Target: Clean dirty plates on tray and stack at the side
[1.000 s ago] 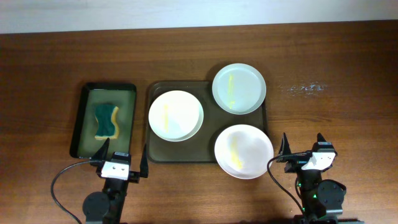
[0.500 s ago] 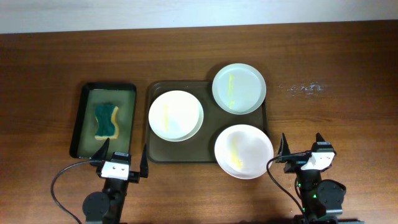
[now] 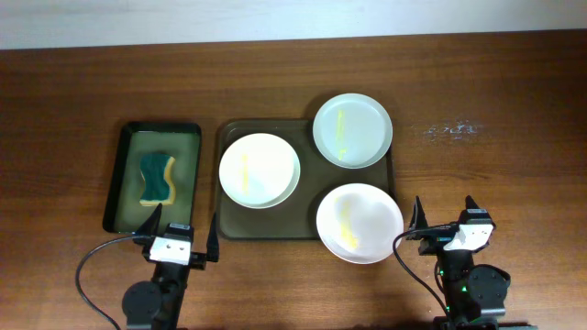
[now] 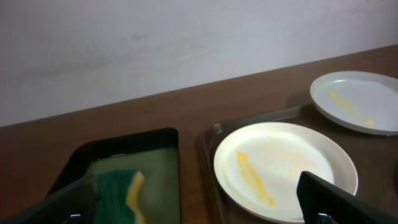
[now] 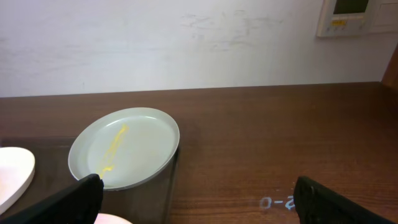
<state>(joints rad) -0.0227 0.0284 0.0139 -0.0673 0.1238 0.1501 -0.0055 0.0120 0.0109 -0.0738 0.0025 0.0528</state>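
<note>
Overhead, both arms sit at the near edge of the wooden surface (image 3: 514,82), with the left gripper (image 3: 182,227) and the right gripper (image 3: 447,216) each spread wide and empty. On the dark tray (image 3: 266,220) lie three glossy round plates streaked yellow: the left plate (image 3: 260,170) at 9 o'clock, the far plate (image 3: 353,130) at 1, and the near plate (image 3: 359,223) overhanging at 5. The soft, wavy-edged sponge (image 3: 158,179) lies at 11 o'clock from the left gripper, its long axis running 12 to 6, inside the small black tray (image 3: 117,174). The left arm is nearer.

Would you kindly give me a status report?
Left gripper open, empty. Right gripper open, empty. Three yellow-streaked plates on tray. Sponge in black tray; nothing blocking.
</note>
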